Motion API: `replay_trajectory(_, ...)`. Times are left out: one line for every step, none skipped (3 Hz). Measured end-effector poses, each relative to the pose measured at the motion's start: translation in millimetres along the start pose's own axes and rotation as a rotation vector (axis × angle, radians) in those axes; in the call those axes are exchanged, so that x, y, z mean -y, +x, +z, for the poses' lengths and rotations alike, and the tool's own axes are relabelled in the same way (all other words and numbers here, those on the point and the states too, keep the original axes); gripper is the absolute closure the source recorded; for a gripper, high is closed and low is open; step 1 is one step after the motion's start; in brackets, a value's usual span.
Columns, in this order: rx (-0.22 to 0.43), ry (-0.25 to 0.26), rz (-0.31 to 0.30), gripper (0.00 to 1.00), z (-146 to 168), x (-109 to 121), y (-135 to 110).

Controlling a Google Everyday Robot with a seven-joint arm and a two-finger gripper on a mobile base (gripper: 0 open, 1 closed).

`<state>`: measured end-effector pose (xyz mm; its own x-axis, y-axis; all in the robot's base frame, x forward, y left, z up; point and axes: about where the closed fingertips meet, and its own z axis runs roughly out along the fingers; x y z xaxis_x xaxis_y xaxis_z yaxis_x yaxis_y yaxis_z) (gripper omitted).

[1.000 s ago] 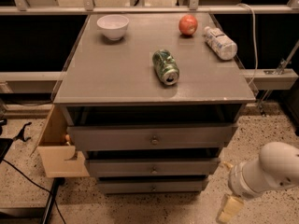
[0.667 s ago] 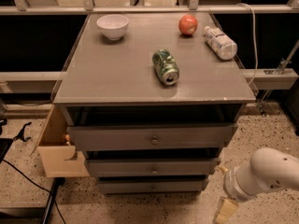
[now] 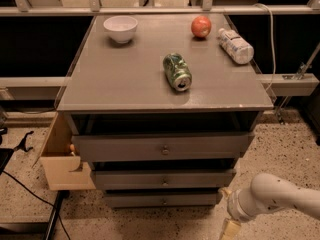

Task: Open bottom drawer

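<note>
The bottom drawer (image 3: 162, 200) is the narrowest, lowest grey front of the cabinet, with a small round metal knob (image 3: 163, 201) at its centre. It looks closed. Above it are the mid-sized front (image 3: 162, 179) and the widest top front (image 3: 162, 147). My gripper (image 3: 231, 229) is at the bottom edge of the view, low and to the right of the bottom drawer, at the end of my white arm (image 3: 272, 196). It is partly cut off by the frame and touches nothing that I can see.
On the cabinet top (image 3: 125, 84) lie a white bowl (image 3: 120, 28), a red apple (image 3: 201, 26), a water bottle (image 3: 235, 46) and a green can (image 3: 177, 71) on its side. A cardboard box (image 3: 62, 161) stands open at the cabinet's left. Cables (image 3: 20, 184) run on the floor at left.
My arm and gripper have moved left and slightly lower, closer to the cabinet's lower right corner. The drawers and the things on top have not moved.
</note>
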<state>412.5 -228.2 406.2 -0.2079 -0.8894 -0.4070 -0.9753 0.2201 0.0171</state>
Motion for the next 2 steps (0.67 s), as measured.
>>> replay_trajectory(0.026, -0.049, 0.008, 0.00, 67.1, -1.0, 21.4)
replay_trajectory(0.026, -0.049, 0.008, 0.00, 67.1, -1.0, 21.4)
